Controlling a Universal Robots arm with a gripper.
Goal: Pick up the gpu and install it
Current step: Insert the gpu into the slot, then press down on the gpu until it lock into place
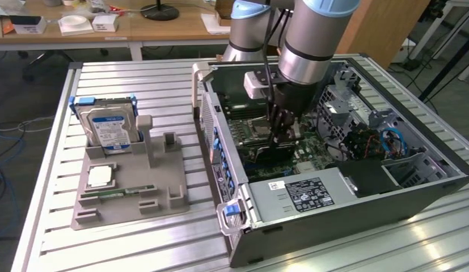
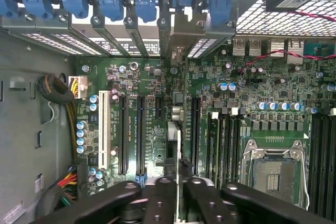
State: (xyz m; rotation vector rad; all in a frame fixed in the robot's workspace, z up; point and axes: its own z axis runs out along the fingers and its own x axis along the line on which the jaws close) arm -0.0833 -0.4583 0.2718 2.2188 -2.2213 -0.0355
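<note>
gpu (image 2: 177,153) sits edge-on in the tool (image 2: 178,182), seen in the wrist view as a thin pale strip running away from the fingers toward the rear slot brackets. Fingers (image 2: 157,192) are drawn together, clamped on the gpu. It hangs over the motherboard (image 2: 152,108) betw the black expansion slots (image 2: 140,135) and the longer slot nearer the cpu socket (image 2: 273,174); whether its edge already touches a slot I can't tell.

Exterior view: arm reaches down into the open pc case (image 1: 415,198), tool (image 1: 282,141) low over the board, mid-case. Holder (image 1: 128,192) on the counter (image 1: 53,249) at the exterior view's left carries the hard drive (image 1: 109,130), a cpu-like chip (image 1: 100,177) and a memory stick (image 1: 117,194).

Step, by my read: pick-up done, install phase, aligning over the slot. Next move calls for card edge parallel to the slot, bracket end lined w/ the rear opening, straight press down, no tilt
</note>
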